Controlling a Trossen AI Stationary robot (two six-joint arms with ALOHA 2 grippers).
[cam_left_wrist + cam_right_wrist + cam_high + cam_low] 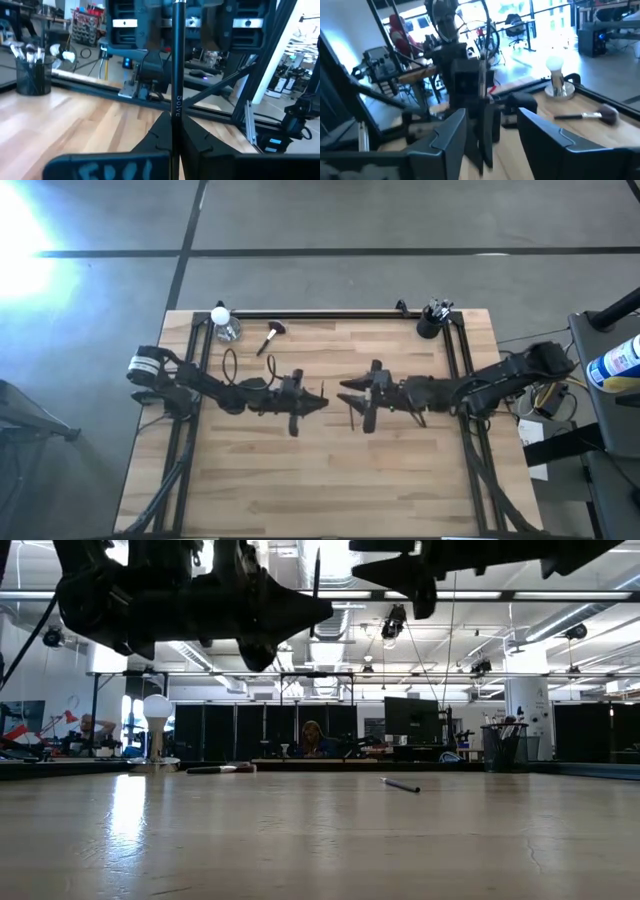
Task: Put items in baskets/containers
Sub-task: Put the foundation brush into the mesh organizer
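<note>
My left gripper (320, 402) hovers over the table's middle, shut on a thin dark brush (176, 60) that stands upright. Facing it from the right, my right gripper (346, 390) is open with nothing between its fingers; its wrist view looks at the left gripper and the brush (482, 85) just beyond its fingertips. Another thin brush (400, 785) lies flat on the table below the grippers. The black cup (430, 323) stands at the far right corner with several pale-tipped brushes in it. The large dark-handled brush (270, 338) lies at the far left. My left gripper pinches the thin brush's shaft (176, 112), by its pale lettering, between its two fingers. The fingers (150, 142) lie about level, pointing toward the table's right, and cross the shaft. The brush stands upright and clear of the table, most of it rising above the fingers.
A white bulb on a clear base (222, 322) stands at the far left corner, beside the large brush. A black rail (320, 316) runs along the table's far edge. The near half of the wooden table (320, 490) shows bare wood.
</note>
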